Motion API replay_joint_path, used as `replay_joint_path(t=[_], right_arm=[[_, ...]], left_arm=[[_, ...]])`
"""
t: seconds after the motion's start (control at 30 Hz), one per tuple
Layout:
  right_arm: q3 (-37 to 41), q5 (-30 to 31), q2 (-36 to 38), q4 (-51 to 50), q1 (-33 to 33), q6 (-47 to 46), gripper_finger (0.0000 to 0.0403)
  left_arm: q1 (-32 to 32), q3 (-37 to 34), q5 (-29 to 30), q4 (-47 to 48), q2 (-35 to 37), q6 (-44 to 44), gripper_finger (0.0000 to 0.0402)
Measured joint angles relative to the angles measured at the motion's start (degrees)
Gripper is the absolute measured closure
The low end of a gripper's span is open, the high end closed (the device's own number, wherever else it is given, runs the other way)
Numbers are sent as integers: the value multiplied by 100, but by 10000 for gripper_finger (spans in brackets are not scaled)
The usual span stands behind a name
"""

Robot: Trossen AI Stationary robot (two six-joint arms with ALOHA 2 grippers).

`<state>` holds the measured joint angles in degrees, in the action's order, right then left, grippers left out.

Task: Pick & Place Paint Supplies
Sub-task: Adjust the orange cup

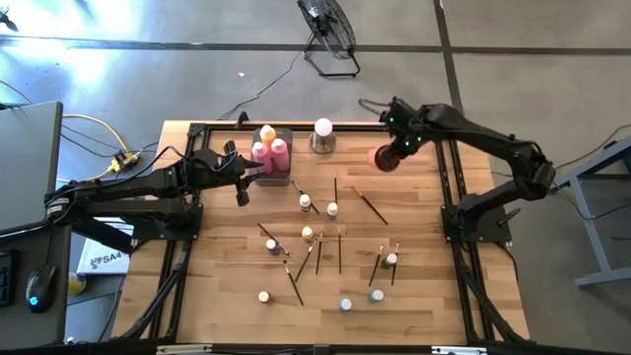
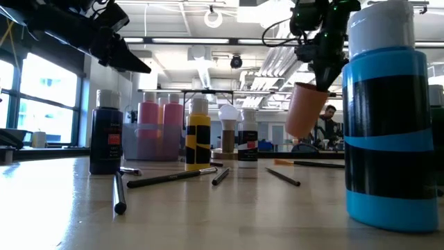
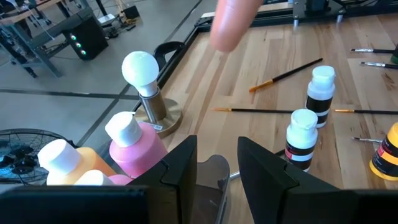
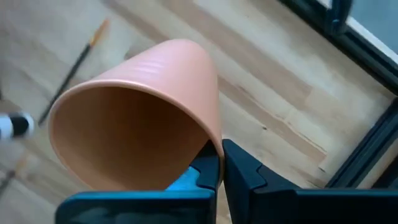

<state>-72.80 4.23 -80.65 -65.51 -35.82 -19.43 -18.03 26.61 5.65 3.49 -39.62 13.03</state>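
Observation:
Two pink bottles (image 1: 271, 155) and an orange-yellow one (image 3: 68, 165) stand in the grey tray (image 1: 286, 133) at the far left. Small white-capped bottles (image 1: 306, 203) and thin dark brushes (image 1: 338, 248) lie scattered over the table's middle. My left gripper (image 3: 217, 171) is open at the tray's near corner, next to a pink bottle (image 3: 134, 149); whether it touches the tray, I cannot tell. My right gripper (image 1: 397, 150) is shut on the orange cup (image 1: 385, 159) above the far right of the table. My right gripper pinches the orange cup's rim (image 4: 210, 144), one finger inside the cup and one finger (image 4: 245, 171) outside against its wall. The fingers come from above, pointing down. The cup (image 2: 305, 110) hangs tilted below them, lifted clear of the table.
A white ball on a metal base (image 1: 322, 133) stands just right of the tray. In the low view a blue-and-black bottle (image 2: 388, 132) is close to the near edge, with black (image 2: 105, 139) and yellow (image 2: 198, 137) bottles farther back. A dark frame (image 1: 449, 187) borders the table.

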Motion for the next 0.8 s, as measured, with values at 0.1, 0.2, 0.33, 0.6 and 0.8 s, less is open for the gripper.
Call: replay_joint_path(t=[0.1, 0.2, 0.33, 0.6, 0.8], right_arm=[[-297, -180, -59, -101, -212, -43, 400], [-627, -181, -345, -469, -327, -8, 400], [-1153, -180, -969, -1047, -401, 115, 400], [-1765, -580, -1948, -1840, -608, 626, 400], [-1777, -598, -2182, -1931, -729, 759, 400]], left_arm=[[1, 0, 0, 0, 0, -2, 291], [1, 0, 0, 0, 2, -2, 291], [-2, 0, 0, 4, 0, -2, 291], [1, 0, 0, 9, 2, -2, 291], [3, 0, 0, 13, 0, -4, 291]])
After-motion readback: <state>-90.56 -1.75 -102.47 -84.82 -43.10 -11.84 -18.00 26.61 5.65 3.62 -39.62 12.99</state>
